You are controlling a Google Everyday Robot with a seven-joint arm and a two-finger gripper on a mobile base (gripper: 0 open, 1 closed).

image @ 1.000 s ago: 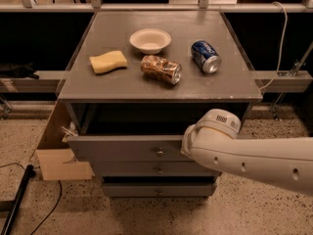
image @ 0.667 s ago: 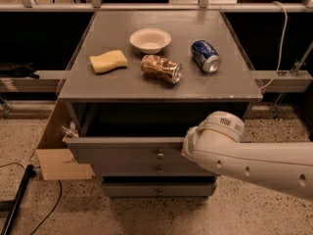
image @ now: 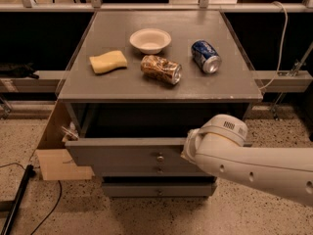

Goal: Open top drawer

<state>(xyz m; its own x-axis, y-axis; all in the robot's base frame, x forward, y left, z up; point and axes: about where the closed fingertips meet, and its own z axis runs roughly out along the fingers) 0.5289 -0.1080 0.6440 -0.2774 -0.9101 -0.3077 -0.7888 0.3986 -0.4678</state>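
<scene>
Beneath the surface (image: pixel 146 86): one top drawer (image: pixel 122 153), standing pulled out toward the camera.
Long axis runs left-right. Gripper (image: pixel 189 150) sits at its front edge; grip state cannot be told. Above: one crushed can (image: pixel 161 69), one blue can (image: pixel 205 56), one bowl (image: pixel 150 39), one sponge (image: pixel 108 61).

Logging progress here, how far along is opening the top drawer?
Mostly done: the top drawer stands pulled out, a dark gap behind its front. In hand: the gripper sits at the front's right end. Left: perhaps pulling further, then withdrawing.
</scene>
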